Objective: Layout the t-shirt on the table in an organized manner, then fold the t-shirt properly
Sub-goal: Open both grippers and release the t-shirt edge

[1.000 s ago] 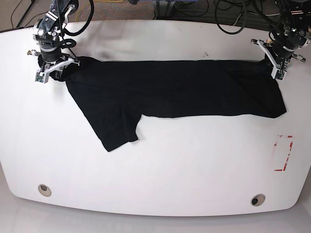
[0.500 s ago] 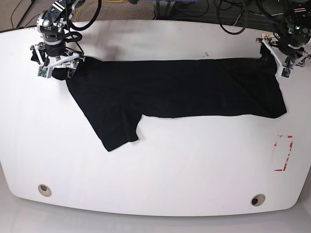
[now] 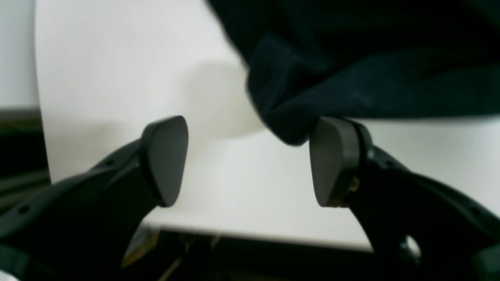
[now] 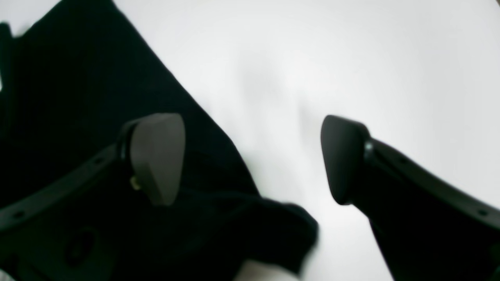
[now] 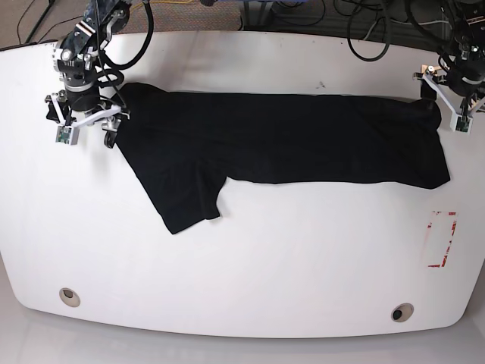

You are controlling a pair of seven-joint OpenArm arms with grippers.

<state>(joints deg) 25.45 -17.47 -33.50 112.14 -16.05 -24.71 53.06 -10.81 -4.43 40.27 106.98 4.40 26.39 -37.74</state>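
Note:
The black t-shirt (image 5: 288, 136) lies spread in a long band across the back half of the white table (image 5: 265, 265), one sleeve pointing toward the front left. At the shirt's left end my right gripper (image 5: 86, 129) is open; in the right wrist view (image 4: 250, 156) the t-shirt (image 4: 78, 97) lies under its left finger (image 4: 156, 156), ungripped. My left gripper (image 5: 442, 101) hovers open at the shirt's right end. In the left wrist view (image 3: 250, 162) a bunched corner of the t-shirt (image 3: 297, 117) rests against the tip of the right finger (image 3: 334, 162), not between the jaws.
A red-marked rectangle (image 5: 442, 239) sits near the table's right edge. Two round grommet holes (image 5: 69, 296) (image 5: 402, 312) lie near the front edge. Black cables (image 5: 364, 30) trail behind the table's back edge.
Both grippers have opened and let go of the shirt's ends. Each arm has drawn slightly outward, and the cloth lies on the table with its ends still rumpled.

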